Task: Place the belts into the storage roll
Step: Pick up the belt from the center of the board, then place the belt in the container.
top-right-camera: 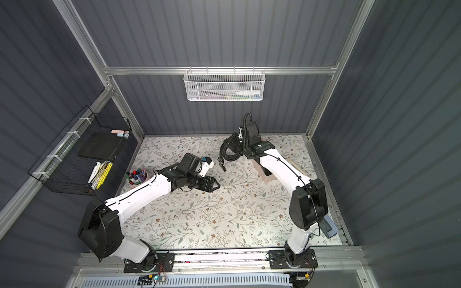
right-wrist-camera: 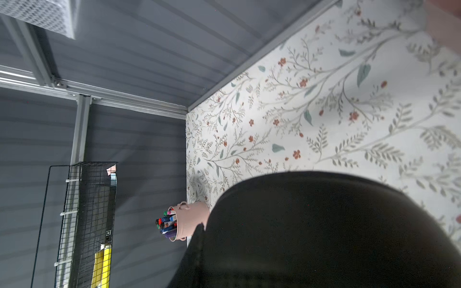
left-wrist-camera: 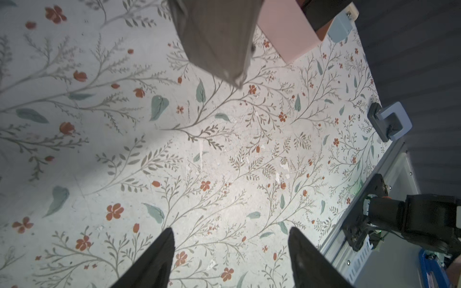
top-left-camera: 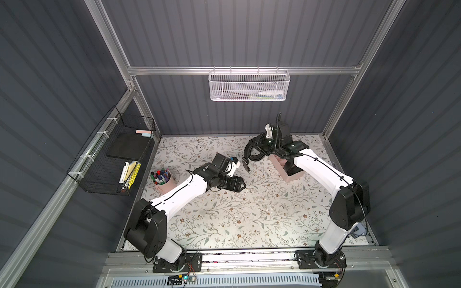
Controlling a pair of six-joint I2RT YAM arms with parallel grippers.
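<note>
Currently the right pincer (top-left-camera: 257, 145) grips a coiled belt (top-left-camera: 249, 155) aloft near 1 o'clock, beside the storage roll (top-left-camera: 280, 167); the left pincer (left-wrist-camera: 229, 229) gapes empty above the tabletop (top-left-camera: 249, 224), open room toward 6 o'clock.

Two white-and-black arms reach in from the near edge. The left tool (top-left-camera: 241, 185) sits low over mid-bench, pointing toward the right arm, jaws spread wide and empty. The right tool (top-left-camera: 259, 146), raised near the far side, grips a coiled belt (top-left-camera: 253, 156).
</note>
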